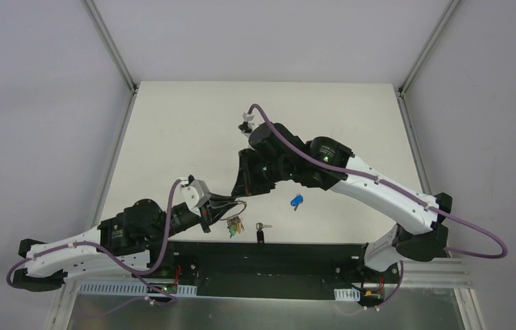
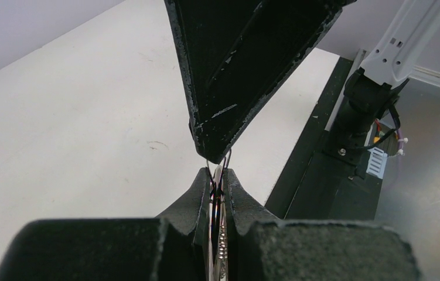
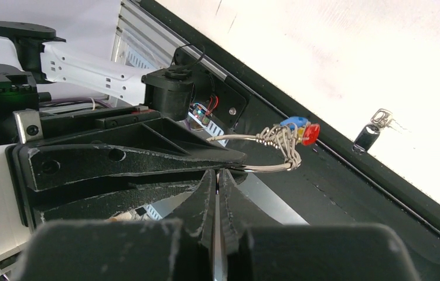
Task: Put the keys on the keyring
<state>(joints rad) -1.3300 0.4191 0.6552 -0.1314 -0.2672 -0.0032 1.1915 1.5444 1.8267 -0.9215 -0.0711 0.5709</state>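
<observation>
Keyring (image 3: 258, 170) pinched from both sides: left gripper (image 2: 218, 175) and right gripper (image 3: 217, 175) each clamped on thin wire. Risk: releasing either to fetch blue key (image 1: 297, 201) or black key (image 1: 260, 234) likely lets ring twist.

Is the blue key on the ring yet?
No, the blue key lies loose on the table, well apart from the ring.

**Top external view:** fixed overhead at the near side, looking down and forward from afar over the whole tabletop (image 1: 172, 137).

**Left wrist view:** set close behind the left pincer (image 2: 218, 178), looking along it towards the right arm's base (image 2: 358, 99).

**Right wrist view:** set close behind the right pincer (image 3: 217, 175), looking towards the tabletop's near edge.

All three views share the keyring (image 3: 264, 168), where the two pincers meet.
</observation>
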